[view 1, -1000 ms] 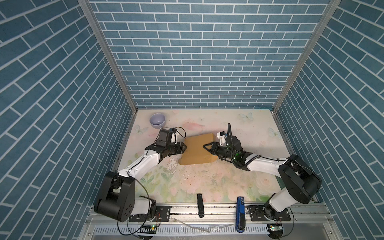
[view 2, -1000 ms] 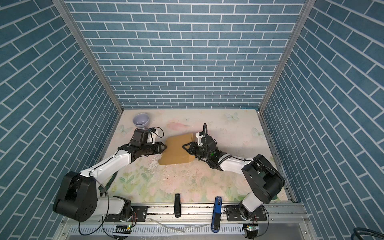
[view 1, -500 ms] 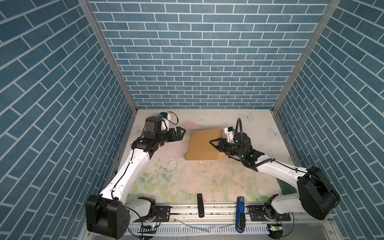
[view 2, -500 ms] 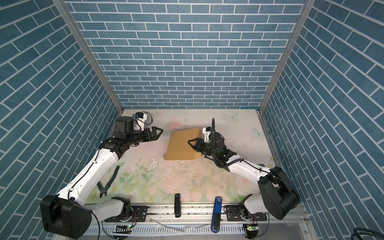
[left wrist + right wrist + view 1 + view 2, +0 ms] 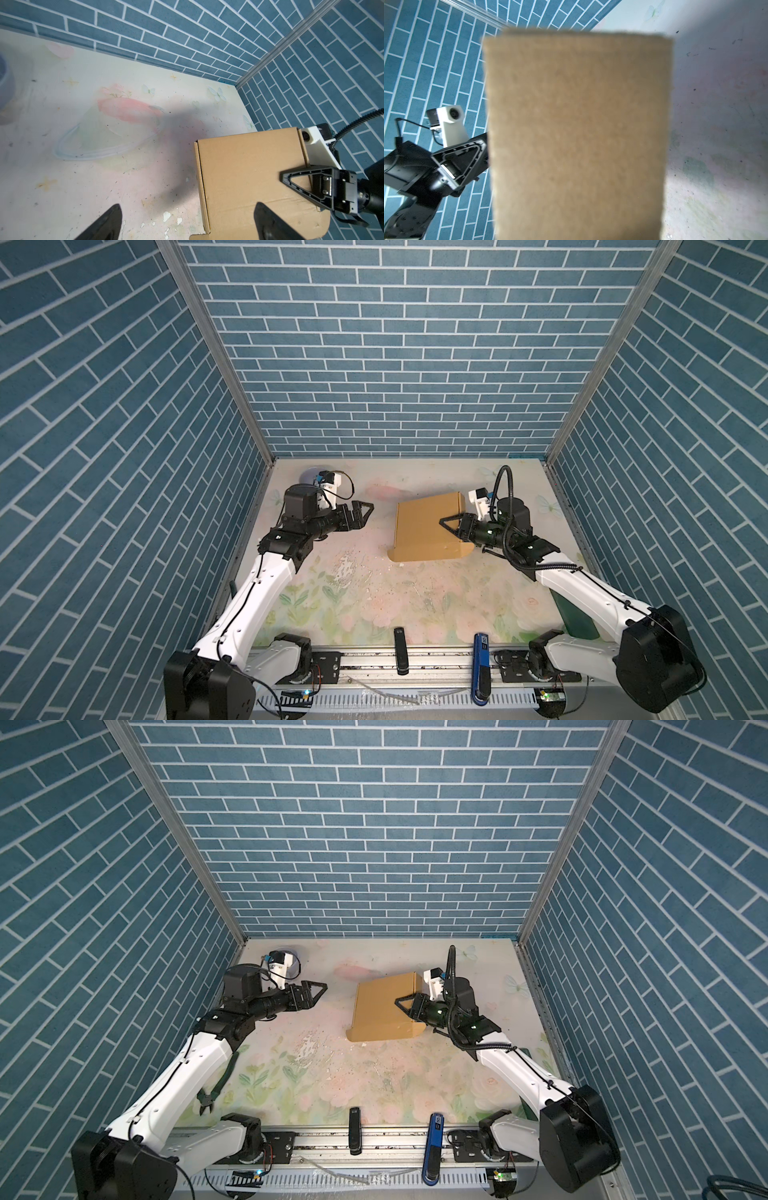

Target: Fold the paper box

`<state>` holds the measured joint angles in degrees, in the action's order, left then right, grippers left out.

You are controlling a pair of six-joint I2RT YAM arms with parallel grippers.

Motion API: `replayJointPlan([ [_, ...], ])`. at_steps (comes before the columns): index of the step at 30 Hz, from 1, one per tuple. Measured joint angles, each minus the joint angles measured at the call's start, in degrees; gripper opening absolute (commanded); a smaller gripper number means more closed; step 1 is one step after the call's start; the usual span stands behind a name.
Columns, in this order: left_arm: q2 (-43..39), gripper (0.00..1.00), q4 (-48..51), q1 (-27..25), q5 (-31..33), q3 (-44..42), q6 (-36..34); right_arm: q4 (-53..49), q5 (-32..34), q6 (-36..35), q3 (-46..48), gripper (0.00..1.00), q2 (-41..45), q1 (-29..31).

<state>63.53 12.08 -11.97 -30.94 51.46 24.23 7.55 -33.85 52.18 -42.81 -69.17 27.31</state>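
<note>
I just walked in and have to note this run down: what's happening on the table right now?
Two robot arms are working on a brown cardboard box on the flowered table. The right gripper is clamped on the box's right side. The box looks folded over, with a flap sticking out along its near edge. The left gripper is wide open, empty and clear of the box, off to its left.

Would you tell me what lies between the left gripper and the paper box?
Nothing: in both top views only bare floral tabletop separates the open left gripper from the paper box.
</note>
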Motion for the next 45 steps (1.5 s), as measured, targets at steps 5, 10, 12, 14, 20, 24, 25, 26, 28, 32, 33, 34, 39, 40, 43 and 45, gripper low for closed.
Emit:
replayJointPlan([
  [5, 5.6, 1.0, -10.0, 0.0, -6.6, -4.9, 5.2, -0.1, -4.9, -0.9, -2.5, 0.27, -0.5, -2.4],
  [10, 10.2, 1.0, -20.6, 0.0, -11.8, -7.8, 10.3, 1.6, -9.1, -1.2, -3.9, 0.27, -2.2, -4.7],
  [12, 11.6, 1.0, -25.2, 0.0, -13.4, -8.0, 12.6, 2.2, -10.5, -1.2, -4.4, 0.27, -3.5, -5.2],
  [14, 13.3, 1.0, -30.9, 0.0, -15.1, -8.1, 15.4, 3.0, -11.8, -1.2, -4.8, 0.26, -4.8, -5.6],
  [20, 20.9, 0.99, -47.9, 0.0, -19.1, -8.4, 24.2, 5.1, -15.5, -1.1, -7.4, 0.25, -7.9, -6.2],
  [24, 25.1, 0.99, -55.5, 0.0, -20.6, -8.4, 28.9, 6.7, -17.5, -1.0, -9.4, 0.25, -9.2, -6.7],
  [25, 26.1, 0.99, -57.5, 0.0, -20.9, -8.4, 30.1, 7.0, -18.0, -1.0, -9.9, 0.25, -9.5, -6.8],
  [26, 26.9, 0.99, -59.3, 0.0, -21.1, -8.4, 31.2, 7.2, -18.4, -1.0, -10.2, 0.25, -9.7, -6.9],
  [28, 28.9, 0.98, -63.8, -0.2, -21.6, -8.4, 34.0, 7.8, -19.3, -1.0, -11.0, 0.25, -10.2, -7.0],
  [32, 32.4, 0.97, -71.3, -1.0, -22.5, -8.0, 39.5, 9.6, -20.7, -0.7, -11.3, 0.24, -11.4, -7.1],
  [33, 33.1, 0.97, -72.7, -1.3, -22.7, -7.6, 40.5, 10.1, -21.0, -0.4, -11.3, 0.24, -11.8, -7.1],
  [34, 33.7, 0.96, -74.1, -1.7, -22.9, -7.3, 41.4, 10.5, -21.2, -0.1, -11.3, 0.23, -12.2, -7.1],
  [39, 34.6, 0.95, -78.4, -2.9, -23.4, -6.2, 44.6, 11.4, -22.1, 0.5, -11.3, 0.23, -13.1, -7.1],
  [40, 34.6, 0.94, -79.1, -3.0, -23.4, -6.0, 45.0, 11.4, -22.2, 0.5, -11.3, 0.23, -13.1, -7.1],
  [43, 34.7, 0.91, -80.8, -3.1, -23.7, -5.1, 46.5, 11.8, -22.6, 0.5, -11.3, 0.23, -13.1, -7.1],
  [45, 34.9, 0.91, -81.6, -3.4, -23.8, -4.5, 47.3, 12.2, -22.8, 0.5, -11.3, 0.23, -13.1, -7.2],
])
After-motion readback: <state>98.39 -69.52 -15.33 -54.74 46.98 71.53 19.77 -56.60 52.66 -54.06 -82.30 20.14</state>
